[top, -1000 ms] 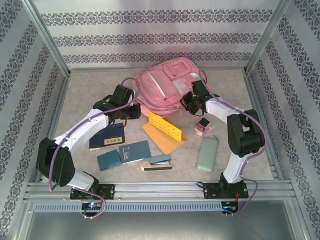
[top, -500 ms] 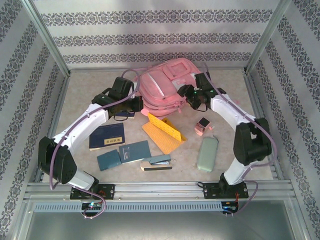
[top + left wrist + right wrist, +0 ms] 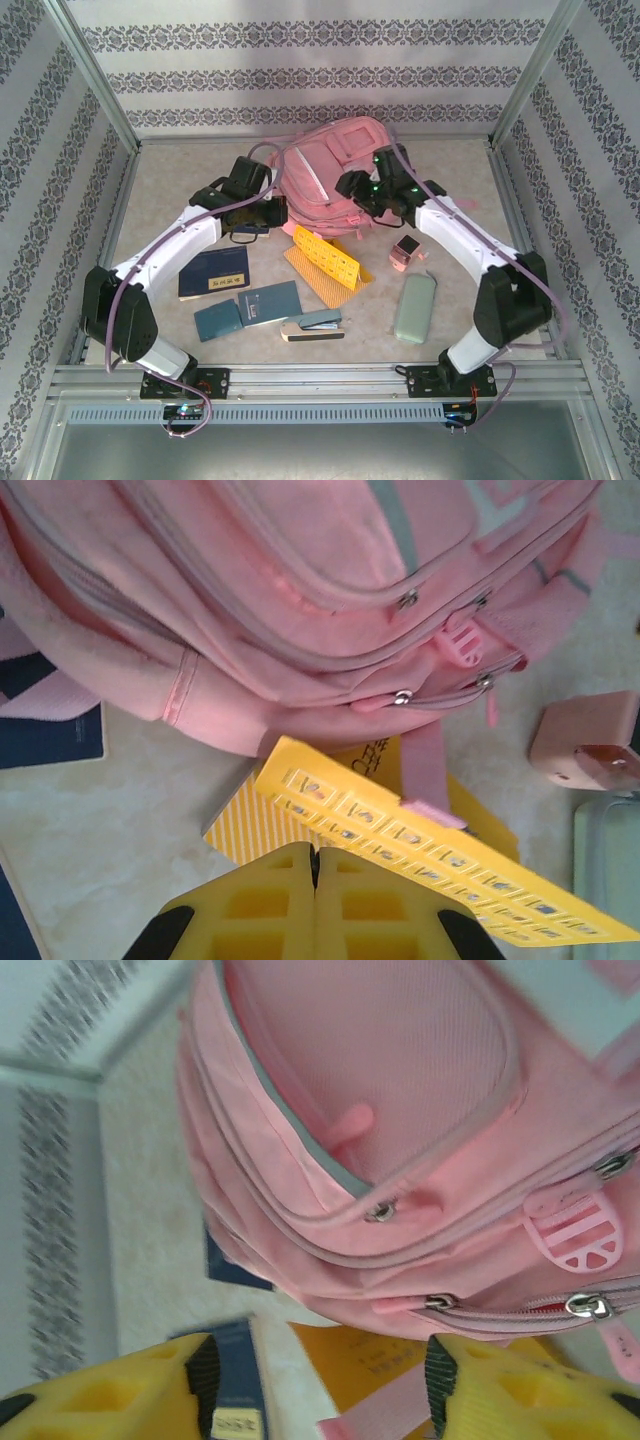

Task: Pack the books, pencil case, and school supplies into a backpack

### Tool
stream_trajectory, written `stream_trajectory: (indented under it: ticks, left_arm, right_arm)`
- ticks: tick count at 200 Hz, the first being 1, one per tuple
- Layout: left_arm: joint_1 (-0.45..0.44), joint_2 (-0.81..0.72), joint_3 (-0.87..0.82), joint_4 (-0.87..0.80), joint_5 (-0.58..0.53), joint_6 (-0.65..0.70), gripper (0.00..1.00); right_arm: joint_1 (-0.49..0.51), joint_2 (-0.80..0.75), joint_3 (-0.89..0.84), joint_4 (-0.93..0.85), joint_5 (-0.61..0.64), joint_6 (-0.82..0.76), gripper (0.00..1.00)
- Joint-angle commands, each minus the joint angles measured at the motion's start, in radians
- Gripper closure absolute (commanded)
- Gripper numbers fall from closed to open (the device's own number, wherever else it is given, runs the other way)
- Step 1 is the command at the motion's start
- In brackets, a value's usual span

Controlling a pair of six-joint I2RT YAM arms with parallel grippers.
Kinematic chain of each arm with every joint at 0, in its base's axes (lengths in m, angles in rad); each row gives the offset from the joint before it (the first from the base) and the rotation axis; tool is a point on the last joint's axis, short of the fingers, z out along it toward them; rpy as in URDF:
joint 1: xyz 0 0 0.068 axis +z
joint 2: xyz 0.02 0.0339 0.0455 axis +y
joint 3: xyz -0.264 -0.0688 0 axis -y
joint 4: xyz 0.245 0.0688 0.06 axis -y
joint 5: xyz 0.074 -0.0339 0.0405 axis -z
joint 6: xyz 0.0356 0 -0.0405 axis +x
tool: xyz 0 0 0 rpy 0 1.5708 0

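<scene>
the backpack [image 3: 300, 600] is soft pink cloth, matt and finely woven, with a mesh-like grain on one pocket panel, small shiny metal zip pulls [image 3: 590, 1306] and a smooth pink plastic buckle [image 3: 572, 1235]. the yellow book [image 3: 420, 840] has a stiff cover with a slight sheen and raised little squares, and the pencil case [image 3: 415, 308] looks smooth and dull. the left tool [image 3: 314, 852] and right tool [image 3: 320, 1355] are matt yellow moulded plastic, the tabletop [image 3: 120, 820] is pale, mottled and smooth, and the frame rails [image 3: 320, 378] are bare metal.
</scene>
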Motion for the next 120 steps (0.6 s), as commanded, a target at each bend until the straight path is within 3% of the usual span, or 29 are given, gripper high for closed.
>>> stream_trajectory:
  ticks: [1,50,81,120]
  left_arm:
    - [0.005,-0.009,-0.019,-0.024,-0.04,0.006,1.0]
    - [0.007,-0.005,-0.022,-0.034,-0.055,0.008,1.0]
    - [0.007,-0.002,-0.015,-0.035,-0.044,0.012,1.0]
    - [0.008,0.011,-0.018,-0.024,-0.014,-0.003,1.0]
  right_arm:
    - [0.059,0.062,-0.031,-0.001,-0.045,-0.095,0.45]
    - [0.163,0.085,-0.132,0.122,-0.205,-0.216,0.53]
    - [0.232,0.042,-0.179,0.13,-0.269,-0.326,0.53]
    - [0.233,0.048,-0.186,0.106,-0.3,-0.396,0.47]
